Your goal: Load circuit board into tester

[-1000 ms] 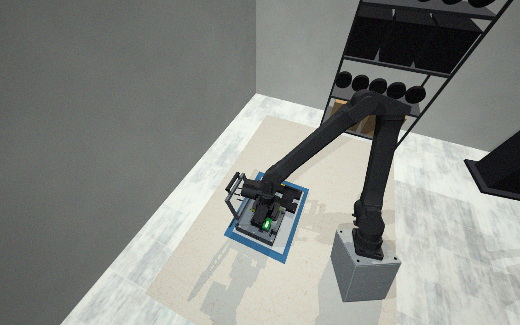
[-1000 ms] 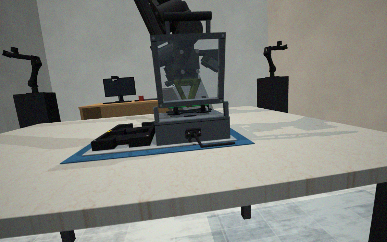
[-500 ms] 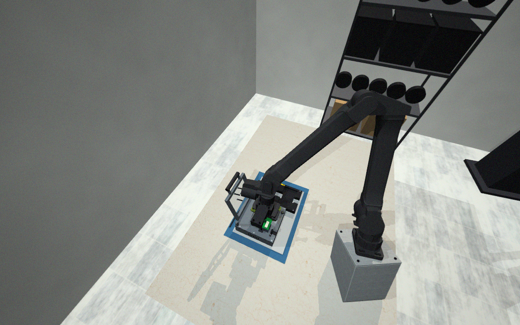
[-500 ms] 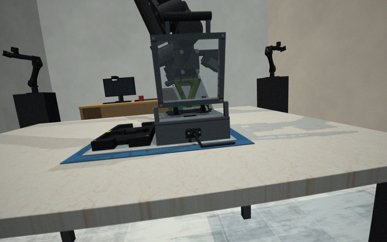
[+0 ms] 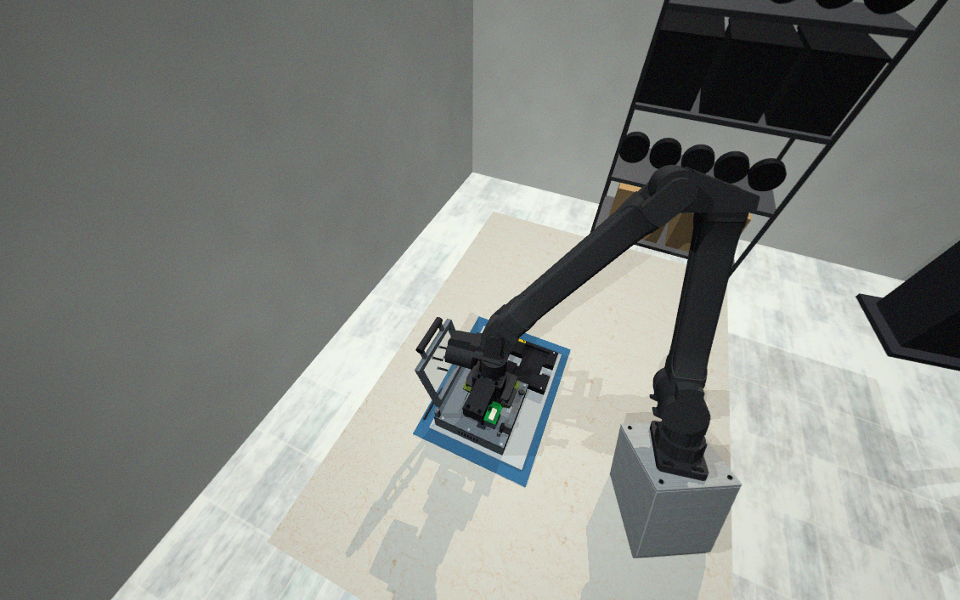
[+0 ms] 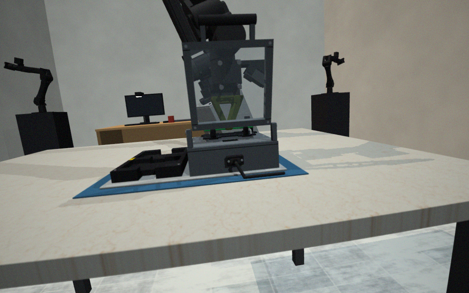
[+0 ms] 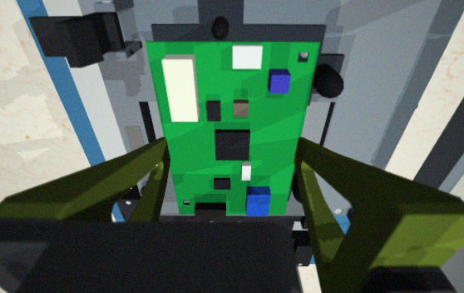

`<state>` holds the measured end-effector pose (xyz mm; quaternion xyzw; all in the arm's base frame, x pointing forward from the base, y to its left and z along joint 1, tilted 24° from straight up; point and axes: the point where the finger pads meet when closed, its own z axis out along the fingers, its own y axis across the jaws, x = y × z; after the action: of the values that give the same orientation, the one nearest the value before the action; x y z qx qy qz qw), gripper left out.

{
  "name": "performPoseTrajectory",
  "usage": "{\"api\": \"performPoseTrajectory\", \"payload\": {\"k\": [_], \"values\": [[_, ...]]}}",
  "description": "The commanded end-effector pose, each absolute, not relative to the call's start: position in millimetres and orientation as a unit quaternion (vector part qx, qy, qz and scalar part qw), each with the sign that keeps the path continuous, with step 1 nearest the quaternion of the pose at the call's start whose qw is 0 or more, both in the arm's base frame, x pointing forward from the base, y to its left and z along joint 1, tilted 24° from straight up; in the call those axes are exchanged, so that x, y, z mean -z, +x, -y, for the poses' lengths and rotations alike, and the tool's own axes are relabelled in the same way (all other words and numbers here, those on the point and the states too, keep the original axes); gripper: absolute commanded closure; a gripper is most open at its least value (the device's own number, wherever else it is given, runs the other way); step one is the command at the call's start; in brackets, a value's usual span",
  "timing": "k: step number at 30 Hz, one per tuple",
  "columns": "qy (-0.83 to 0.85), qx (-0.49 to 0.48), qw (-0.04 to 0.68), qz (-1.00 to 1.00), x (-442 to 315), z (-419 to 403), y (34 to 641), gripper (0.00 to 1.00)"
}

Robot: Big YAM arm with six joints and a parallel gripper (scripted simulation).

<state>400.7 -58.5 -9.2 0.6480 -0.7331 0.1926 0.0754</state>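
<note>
Gripper (image 5: 491, 386) (image 6: 229, 128) (image 7: 232, 146): closed on circuit board (image 5: 487, 419) (image 6: 207, 130) (image 7: 264, 158), for lowering it.
White connector (image 5: 494, 414) (image 7: 180, 89): wrist view's upper left, toward hook (image 5: 505, 429) (image 7: 82, 39), for fitting.

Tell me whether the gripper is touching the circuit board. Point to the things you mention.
Touching. The wrist view shows the gripper's jaws (image 5: 492, 387) (image 6: 230, 128) meeting both long edges of the circuit board (image 5: 494, 413) (image 6: 209, 130) (image 7: 197, 146), with no gap visible on either side.

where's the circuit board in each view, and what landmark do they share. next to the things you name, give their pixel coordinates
Top: circuit board (image 5: 497, 409) (image 6: 207, 130) (image 7: 259, 146) peeks out below the gripper (image 7: 232, 146), lower centre.
Exterior: thin green edge beneath the lid's frame (image 5: 425, 382) (image 6: 268, 83), centre.
Wrist: fills the middle, between the fingertips.
Shared landmark: blue mat (image 5: 469, 463) (image 6: 94, 191) (image 7: 51, 54).
</note>
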Motion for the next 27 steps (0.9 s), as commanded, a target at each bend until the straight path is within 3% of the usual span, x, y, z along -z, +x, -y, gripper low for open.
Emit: {"api": "performPoseTrajectory", "payload": {"k": [1, 27], "values": [[0.644, -0.201, 0.063, 0.735, 3.4, 64.8, 417.5, 0.28], [0.645, -0.199, 0.065, 0.735, 4.9, 64.9, 415.0, 0.28]]}}
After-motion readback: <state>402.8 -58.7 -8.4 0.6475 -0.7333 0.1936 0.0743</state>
